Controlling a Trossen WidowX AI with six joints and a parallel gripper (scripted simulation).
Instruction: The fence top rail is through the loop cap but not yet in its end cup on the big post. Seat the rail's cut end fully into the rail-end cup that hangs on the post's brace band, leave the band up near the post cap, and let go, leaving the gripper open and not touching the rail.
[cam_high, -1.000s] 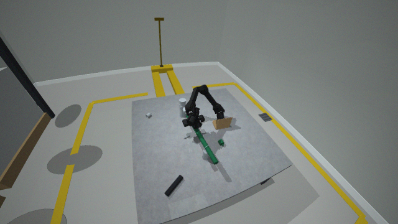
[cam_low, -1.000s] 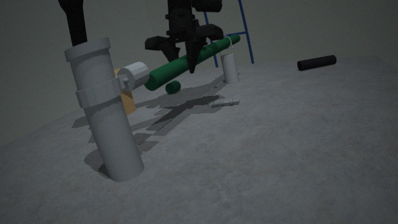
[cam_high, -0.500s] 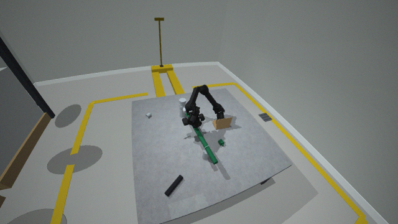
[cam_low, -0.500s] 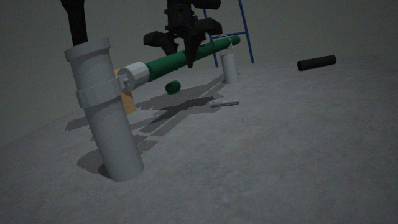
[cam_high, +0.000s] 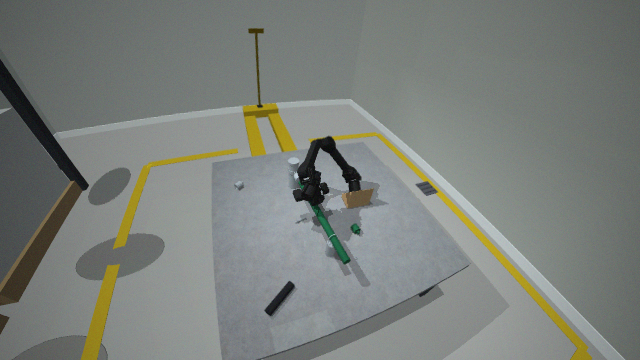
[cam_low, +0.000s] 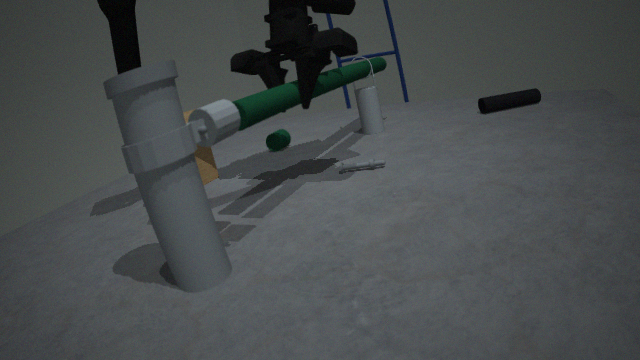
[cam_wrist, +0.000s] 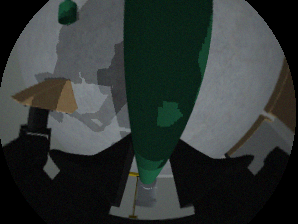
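Observation:
The green rail (cam_high: 325, 223) (cam_low: 270, 103) (cam_wrist: 155, 75) runs above the table, its far part through the thin loop on the small post (cam_low: 370, 112). Its near end meets the mouth of the pale rail-end cup (cam_low: 220, 120) and appears to be inside the rim; the depth is hidden. The cup hangs on the brace band (cam_low: 160, 151), which sits around the big post (cam_high: 293, 172) (cam_low: 186, 220) a little below the post cap (cam_low: 141, 80). My gripper (cam_low: 295, 100) (cam_wrist: 151, 134) is shut on the rail, a short way out from the cup, with its fingers on either side.
A short green piece (cam_high: 355, 228) (cam_low: 278, 140) (cam_wrist: 67, 12) and an orange-tan block (cam_high: 358, 198) (cam_wrist: 50, 95) are on the arm-base side. A small grey fitting (cam_low: 362, 165) lies under the rail's other side. A black cylinder (cam_high: 279, 298) (cam_low: 510, 101) lies farther off.

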